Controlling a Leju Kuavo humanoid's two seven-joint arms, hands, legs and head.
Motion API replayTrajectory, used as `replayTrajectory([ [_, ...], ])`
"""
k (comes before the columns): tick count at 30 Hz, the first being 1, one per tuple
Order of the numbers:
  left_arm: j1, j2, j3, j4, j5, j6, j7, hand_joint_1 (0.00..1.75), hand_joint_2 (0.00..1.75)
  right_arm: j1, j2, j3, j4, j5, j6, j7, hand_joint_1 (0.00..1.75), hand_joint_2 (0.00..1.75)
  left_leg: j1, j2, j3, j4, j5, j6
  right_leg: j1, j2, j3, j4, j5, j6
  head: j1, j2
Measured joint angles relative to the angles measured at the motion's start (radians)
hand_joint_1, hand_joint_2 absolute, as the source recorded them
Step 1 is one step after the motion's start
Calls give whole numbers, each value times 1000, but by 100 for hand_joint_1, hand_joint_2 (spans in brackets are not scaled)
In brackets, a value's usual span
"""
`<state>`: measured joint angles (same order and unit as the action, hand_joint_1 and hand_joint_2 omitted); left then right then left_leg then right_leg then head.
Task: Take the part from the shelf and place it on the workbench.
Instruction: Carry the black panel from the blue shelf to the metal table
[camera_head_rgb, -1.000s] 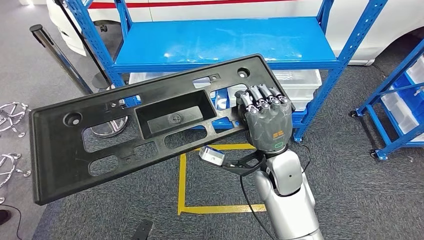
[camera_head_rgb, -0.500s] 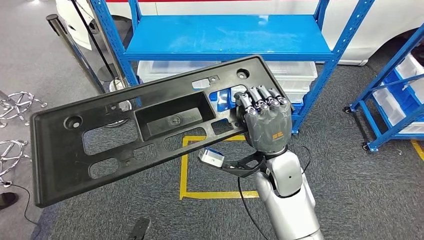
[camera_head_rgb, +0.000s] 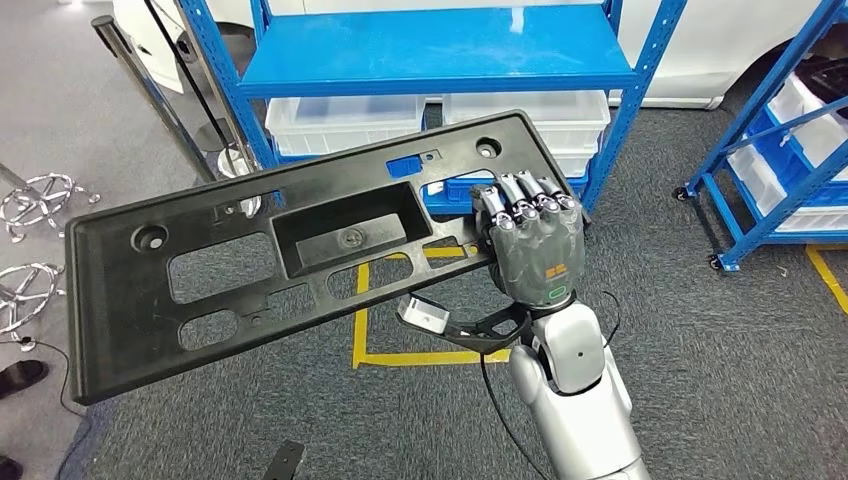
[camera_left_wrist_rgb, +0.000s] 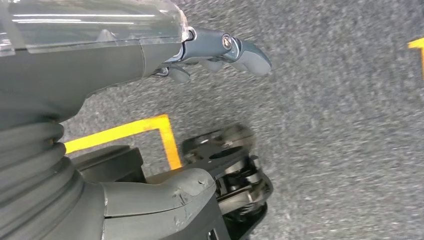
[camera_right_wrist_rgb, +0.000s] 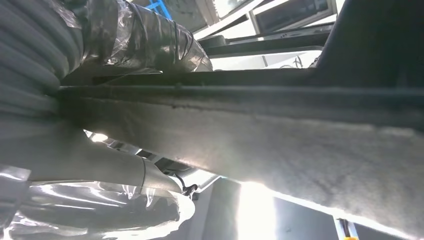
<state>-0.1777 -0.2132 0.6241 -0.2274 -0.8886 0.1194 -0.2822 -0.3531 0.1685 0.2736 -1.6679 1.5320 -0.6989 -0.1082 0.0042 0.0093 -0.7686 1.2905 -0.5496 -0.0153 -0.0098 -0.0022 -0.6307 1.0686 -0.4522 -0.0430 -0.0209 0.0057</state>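
Black slotted plastic part (camera_head_rgb: 300, 250), right hand (camera_head_rgb: 530, 245) gripping

Black part (camera_head_rgb: 300, 260), dark grey right hand (camera_head_rgb: 530, 245), blue shelf (camera_head_rgb: 440, 50), yellow floor tape (camera_head_rgb: 400, 355) on grey carpet (camera_head_rgb: 720, 360).

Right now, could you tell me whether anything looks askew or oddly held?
Yes: the long black plastic panel hangs tilted, its far-left end lowest. The right hand grips it at one end only, so most of its length sticks out unsupported over the grey carpet. Nothing looks damaged.
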Motion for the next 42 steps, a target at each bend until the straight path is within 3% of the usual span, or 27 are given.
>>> replayTrajectory([
  [2, 0, 0, 0, 0, -1, 0, 1, 0, 175, 0, -3, 4, 0, 0, 0, 4, 175, 175, -2, -1, 36, 29, 25, 7, 3, 0, -38, 0, 29, 0, 0, 0],
  [3, -1, 0, 0, 0, -2, 0, 2, 0, 175, 0, -5, 5, 0, 0, 0, 6, 175, 175, -4, -1, 80, -7, 49, 12, 4, 0, -55, 1, 43, 1, 0, 0],
  [4, -4, 1, 0, 0, -2, 0, 2, 0, 175, 0, -7, 6, 0, 0, 0, 7, 175, 175, -8, -2, 140, -71, 57, 19, 3, 1, -68, 1, 56, 3, 0, 0],
  [6, -10, 2, 0, -1, -2, 0, 1, 0, 175, 0, -9, 7, -2, 0, 0, 8, 175, 175, -17, -2, 251, -218, 33, 30, 1, -1, -82, -3, 80, 11, 0, 0],
  [8, -14, 3, 0, -2, -2, 0, 1, 0, 175, -1, -11, 9, -3, 0, 0, 9, 175, 175, -23, -2, 288, -287, 16, 42, -3, -3, -82, -14, 104, 24, 0, 0],
  [10, -14, 2, 0, -2, -2, 0, 2, 0, 175, -1, -13, 12, -3, 0, 0, 9, 175, 175, -22, 0, 278, -305, 48, 55, -5, -3, -83, -22, 111, 35, 0, 0],
  [11, -14, 2, 0, -2, -2, 0, 2, 0, 175, -2, -14, 12, -3, 0, 0, 10, 175, 175, -20, 2, 271, -315, 68, 62, -4, -1, -88, -12, 87, 38, 0, 0],
  [14, -15, 0, -1, -2, -2, -1, 2, 0, 175, -4, -18, 14, -2, 0, 0, 12, 175, 175, -18, 6, 226, -324, 119, 70, -5, 2, -117, 125, -65, 47, 1, 0],
  [15, -15, 0, -1, -2, -2, -1, 3, 0, 175, -3, -20, 15, -2, 0, 0, 12, 175, 175, -18, 6, 206, -323, 133, 69, -6, 2, -122, 183, -92, 51, 1, 0],
  [17, -14, 0, -1, -2, -2, -1, 3, 0, 175, -3, -23, 15, -2, 0, 0, 12, 175, 175, -18, 8, 163, -316, 161, 65, -9, 1, -104, 242, -69, 58, 0, 0],
  [19, -14, -1, -1, -2, -2, -1, 3, 0, 175, -4, -25, 17, -2, 0, 0, 13, 175, 175, -17, 8, 119, -300, 184, 58, -15, 0, -28, 183, -28, 63, 0, 0],
  [21, -14, -1, -1, -2, -2, -1, 3, 0, 175, -5, -26, 20, -2, 0, 0, 13, 175, 175, -17, 7, 84, -277, 200, 47, -13, 1, 68, 57, -61, 60, 0, 0],
  [22, -14, -1, -1, -2, -2, -1, 3, 0, 175, -6, -26, 21, -3, 1, 0, 13, 175, 175, -18, 6, 75, -268, 206, 42, -10, 1, 95, 14, -85, 55, 0, 0],
  [23, -13, -1, -1, -2, -2, -1, 3, 0, 175, -6, -26, 22, -2, 1, 0, 13, 175, 175, -17, 5, 70, -264, 214, 36, -5, 2, 105, -7, -96, 47, 0, 0],
  [25, -11, -2, -1, -2, -2, -1, 3, 0, 175, -8, -26, 23, -2, 1, 0, 14, 175, 175, -11, 4, 65, -262, 223, 24, -3, -1, 92, -10, -82, 29, 0, 0],
  [26, -9, -2, -1, -2, -1, 0, 3, 0, 175, -10, -26, 24, -1, 1, 0, 15, 175, 175, -8, 2, 58, -251, 206, 17, -3, -2, 82, -12, -69, 21, -1, 0],
  [27, -8, -3, -1, -2, -1, 0, 3, 0, 175, -12, -26, 26, 0, 1, 0, 16, 175, 175, -6, 1, 47, -222, 167, 11, -4, -4, 69, -14, -55, 14, -1, 0],
  [29, -7, -3, -1, -2, 0, 1, 4, 0, 175, -14, -26, 29, 1, 1, 0, 18, 175, 175, -1, 0, 20, -113, 54, 1, -4, -5, 37, -15, -26, 7, -1, 0],
  [30, -7, -3, 0, -2, 1, 1, 4, 0, 175, -14, -26, 31, 2, 1, 0, 19, 175, 175, 0, 0, 12, -51, 14, -2, -3, -5, 19, -15, -11, 7, -1, 0],
  [31, -7, -3, 0, -2, 2, 2, 3, 0, 175, -14, -26, 32, 4, 1, 0, 20, 175, 175, 1, -1, 14, -4, -1, -3, -3, -5, 0, -15, 3, 8, -1, 0],
  [33, -7, -3, 0, -2, 4, 2, 3, 0, 175, -14, -26, 34, 8, 2, 0, 22, 175, 175, 1, -1, 58, 8, 29, 0, -3, -5, -39, -14, 33, 11, -1, 0],
  [35, -9, -3, 0, -2, 6, 3, 3, 0, 175, -14, -26, 35, 9, 2, 0, 25, 175, 175, -2, -2, 167, -103, 51, 8, -3, -4, -69, -14, 60, 16, -1, 0],
  [37, -12, -2, 0, -2, 6, 4, 2, 0, 175, -15, -26, 35, 10, 2, 0, 26, 175, 175, -8, -3, 271, -241, 25, 19, -5, -6, -82, -17, 84, 27, -1, 0],
  [38, -14, -2, 0, -2, 6, 4, 2, 0, 175, -15, -26, 37, 10, 2, 0, 26, 175, 175, -12, -3, 295, -281, 12, 25, -6, -7, -83, -21, 97, 33, -1, 0],
  [40, -13, -3, 0, -2, 6, 4, 1, 0, 175, -16, -27, 39, 11, 2, 0, 26, 175, 175, -14, -2, 291, -301, 28, 39, -8, -9, -82, -35, 119, 46, -1, 0],
  [41, -13, -3, 0, -2, 6, 4, 1, 0, 175, -16, -27, 40, 12, 2, 0, 26, 175, 175, -13, 0, 285, -309, 43, 46, -9, -7, -86, -34, 113, 51, 0, 0],
  [42, -13, -4, 0, -2, 6, 4, 1, 0, 175, -16, -27, 40, 12, 2, 0, 26, 175, 175, -12, 3, 276, -316, 61, 56, -9, -6, -95, -18, 85, 54, 0, 0],
])
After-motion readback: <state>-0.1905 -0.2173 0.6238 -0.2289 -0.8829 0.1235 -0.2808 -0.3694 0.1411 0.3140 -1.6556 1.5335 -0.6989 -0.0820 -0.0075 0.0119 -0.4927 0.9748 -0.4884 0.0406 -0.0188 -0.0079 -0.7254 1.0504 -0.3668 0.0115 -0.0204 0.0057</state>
